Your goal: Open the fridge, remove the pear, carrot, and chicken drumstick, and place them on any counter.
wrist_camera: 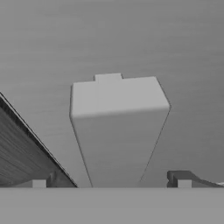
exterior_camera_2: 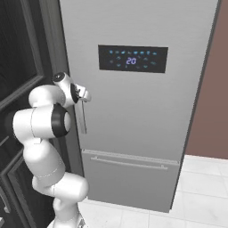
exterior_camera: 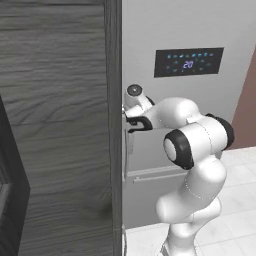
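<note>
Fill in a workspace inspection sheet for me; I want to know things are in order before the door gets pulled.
Surface: pale tiled floor; no counter seen.
Job's things: fridge shut; black panel lit; its vertical bar handle sits between the claw's fingertips. Pear, carrot, drumstick: nothing seen.
Clutter: nothing seen.
Grippers: claw open, straddling the handle, not yet closed on it.
Cables: nothing seen.
Surroundings: dark wood-grain cabinet beside the fridge on the handle's side; reddish-brown wall on the other side; lower drawer with a horizontal bar.

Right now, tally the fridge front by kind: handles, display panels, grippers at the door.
Handles: 2, the vertical bar handle and the drawer handle.
Display panels: 1, the black panel.
Grippers: 1, the open gripper.
Total: 4.
</note>
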Controlling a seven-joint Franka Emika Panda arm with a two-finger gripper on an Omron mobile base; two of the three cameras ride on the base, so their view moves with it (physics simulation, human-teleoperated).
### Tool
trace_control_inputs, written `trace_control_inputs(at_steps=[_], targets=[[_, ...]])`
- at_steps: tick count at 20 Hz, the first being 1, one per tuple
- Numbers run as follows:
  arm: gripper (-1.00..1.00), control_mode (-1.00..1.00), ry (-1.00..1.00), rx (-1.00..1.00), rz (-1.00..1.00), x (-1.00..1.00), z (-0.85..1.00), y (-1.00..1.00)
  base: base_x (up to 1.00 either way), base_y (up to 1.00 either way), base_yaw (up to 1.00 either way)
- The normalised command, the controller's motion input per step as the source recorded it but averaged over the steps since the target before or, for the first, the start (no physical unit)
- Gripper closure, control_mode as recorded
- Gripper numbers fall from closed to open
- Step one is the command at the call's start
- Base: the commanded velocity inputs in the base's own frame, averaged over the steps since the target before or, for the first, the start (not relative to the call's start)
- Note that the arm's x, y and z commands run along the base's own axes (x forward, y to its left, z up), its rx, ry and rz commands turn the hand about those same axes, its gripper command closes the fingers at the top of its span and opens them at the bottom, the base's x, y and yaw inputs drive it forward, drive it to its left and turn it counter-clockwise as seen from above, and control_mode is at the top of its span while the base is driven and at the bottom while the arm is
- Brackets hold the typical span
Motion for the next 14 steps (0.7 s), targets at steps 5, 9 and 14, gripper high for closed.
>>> trace_control_inputs(at_steps=[5,9,14], targets=[[1.00,-1.00,0.00,0.00,-0.05,0.31,-0.35,0.00,0.00,0.00,0.00],[1.00,-1.00,0.00,0.00,-0.03,0.03,-0.23,-0.12,0.00,0.00,0.00],[1.00,-1.00,-0.07,0.00,-0.01,-0.22,-0.04,-0.34,0.00,0.00,0.00]])
